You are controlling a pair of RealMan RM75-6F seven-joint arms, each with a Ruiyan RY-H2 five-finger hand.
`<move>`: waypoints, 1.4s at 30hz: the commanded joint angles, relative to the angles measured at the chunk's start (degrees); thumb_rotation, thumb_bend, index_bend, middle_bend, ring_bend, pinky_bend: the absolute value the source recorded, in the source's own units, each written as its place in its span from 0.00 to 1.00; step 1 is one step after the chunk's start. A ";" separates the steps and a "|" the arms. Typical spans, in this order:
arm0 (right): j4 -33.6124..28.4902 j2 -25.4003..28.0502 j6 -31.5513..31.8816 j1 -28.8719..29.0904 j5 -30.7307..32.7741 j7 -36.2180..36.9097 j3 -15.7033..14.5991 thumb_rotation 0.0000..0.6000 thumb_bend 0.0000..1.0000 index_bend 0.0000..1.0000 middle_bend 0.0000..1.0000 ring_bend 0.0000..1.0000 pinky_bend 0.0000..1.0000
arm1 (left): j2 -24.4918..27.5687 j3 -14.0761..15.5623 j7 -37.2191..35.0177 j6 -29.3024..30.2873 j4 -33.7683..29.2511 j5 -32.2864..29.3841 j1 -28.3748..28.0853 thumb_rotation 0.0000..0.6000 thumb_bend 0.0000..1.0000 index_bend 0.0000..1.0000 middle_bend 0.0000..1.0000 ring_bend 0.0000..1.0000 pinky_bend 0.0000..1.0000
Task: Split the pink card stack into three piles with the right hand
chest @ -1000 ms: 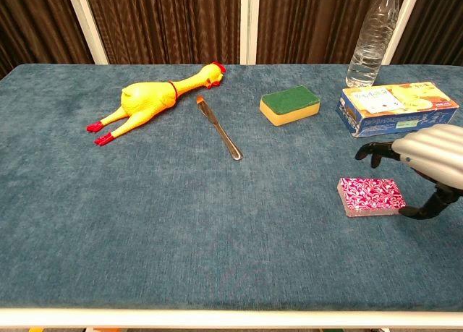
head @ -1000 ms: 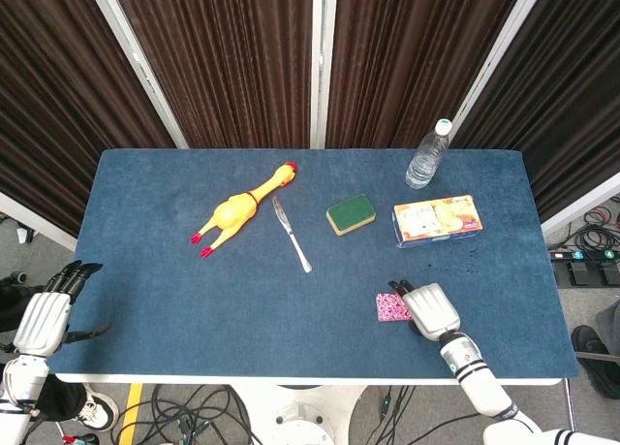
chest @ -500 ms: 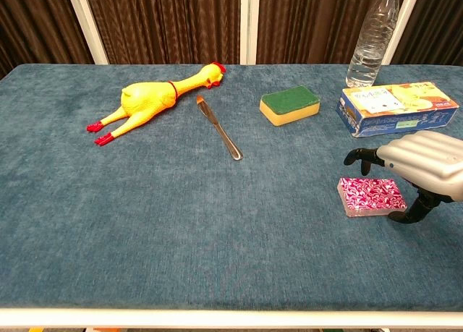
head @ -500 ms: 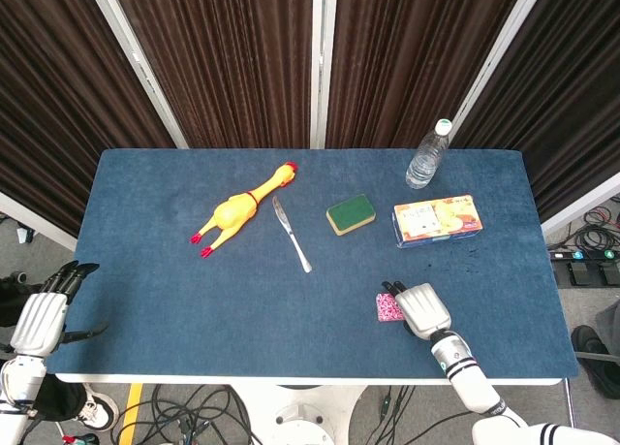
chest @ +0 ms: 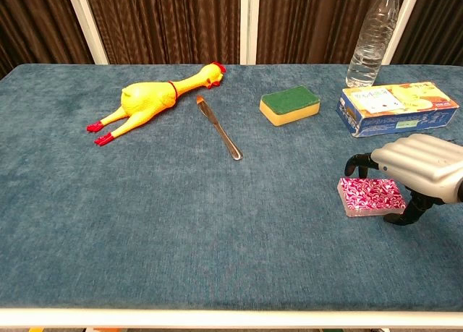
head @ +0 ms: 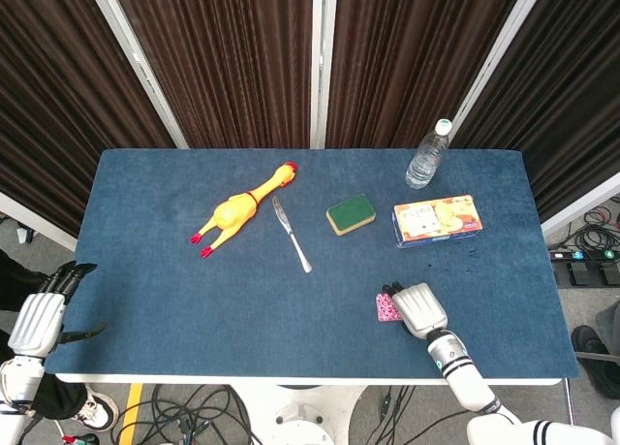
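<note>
now | right robot hand (chest: 418, 168) has lowered over the pink card stack (chest: 369, 196) near the surface's (chest: 217, 223) front right corner, fingers apart straddling it, not clamped | stack whole, split pending

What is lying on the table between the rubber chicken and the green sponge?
A table knife lies between the rubber chicken and the green sponge, touching neither; both views show it.

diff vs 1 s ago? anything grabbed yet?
The right robot hand moved in toward the pink card stack and lowered; its fingers now straddle the stack, but a grip cannot be confirmed. The stack lies in one pile where it was. The left robot hand stayed put off the table's edge. Rubber chicken, knife, sponge, box, bottle unchanged.
</note>
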 commanded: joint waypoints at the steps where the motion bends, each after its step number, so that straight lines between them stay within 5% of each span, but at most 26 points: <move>1: 0.10 -0.10 0.13 0.11 0.11 0.08 -0.05 1.00 0.12 0.25 0.31 0.85 0.93 | -0.01 -0.01 -0.05 0.04 0.04 -0.01 0.04 1.00 0.03 0.16 0.15 0.06 0.18; 42: -0.09 -1.42 2.18 1.70 1.34 -0.85 -0.88 1.00 0.14 0.31 0.38 0.85 0.93 | -0.11 -0.08 -0.73 -0.03 0.61 -0.13 0.25 1.00 0.03 0.16 0.15 0.06 0.18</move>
